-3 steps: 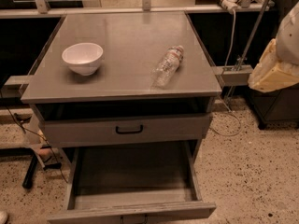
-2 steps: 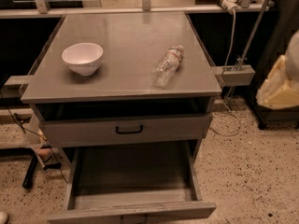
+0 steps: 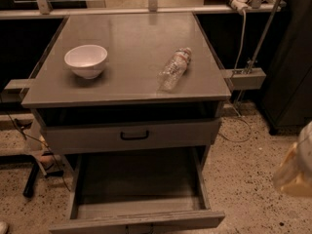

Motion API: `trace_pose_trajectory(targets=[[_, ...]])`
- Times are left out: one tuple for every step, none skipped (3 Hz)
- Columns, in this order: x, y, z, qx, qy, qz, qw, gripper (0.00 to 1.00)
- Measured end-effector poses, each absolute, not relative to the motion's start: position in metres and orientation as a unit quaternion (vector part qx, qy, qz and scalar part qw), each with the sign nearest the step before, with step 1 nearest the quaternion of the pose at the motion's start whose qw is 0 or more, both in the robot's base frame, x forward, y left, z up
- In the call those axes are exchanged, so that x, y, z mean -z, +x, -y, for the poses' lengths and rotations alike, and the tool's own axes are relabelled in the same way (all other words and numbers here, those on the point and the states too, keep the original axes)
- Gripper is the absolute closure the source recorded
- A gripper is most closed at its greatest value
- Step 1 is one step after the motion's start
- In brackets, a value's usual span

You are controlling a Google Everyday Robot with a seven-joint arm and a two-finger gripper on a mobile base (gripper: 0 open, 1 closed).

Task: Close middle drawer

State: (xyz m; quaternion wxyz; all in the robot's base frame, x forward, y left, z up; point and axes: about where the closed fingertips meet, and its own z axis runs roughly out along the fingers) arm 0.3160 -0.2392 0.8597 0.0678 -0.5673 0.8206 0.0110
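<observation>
The middle drawer [image 3: 141, 221] is pulled far out of the grey cabinet [image 3: 131, 33] and fills the lower centre of the frame. Its low front panel runs along the bottom edge, and its inside is bare. Above it sits the top drawer [image 3: 73, 139], with a taller front and a black bar handle [image 3: 134, 135] at centre. A dark gap shows between this front and the cabinet's top.

On the cabinet's top, a white bowl [image 3: 86, 60] stands upright at the left. A clear plastic bottle [image 3: 174, 68] lies on its side to the right of centre, well apart from the bowl.

The gripper [image 3: 296, 167] is a pale cream shape at the lower right edge of the frame. It hangs over the speckled floor [image 3: 243, 179], well apart from the drawer and touching nothing visible. Whether it is apart or together cannot be told.
</observation>
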Motion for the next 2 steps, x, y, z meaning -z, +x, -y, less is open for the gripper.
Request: trace_pose_trajectory(targets=[[-0.8316,0.2964,0.2422,-0.028,-0.566,-0.823,0.035,1.0],[-0.8315,0.2963,0.2422,-0.028,-0.566,-0.823,0.035,1.0]])
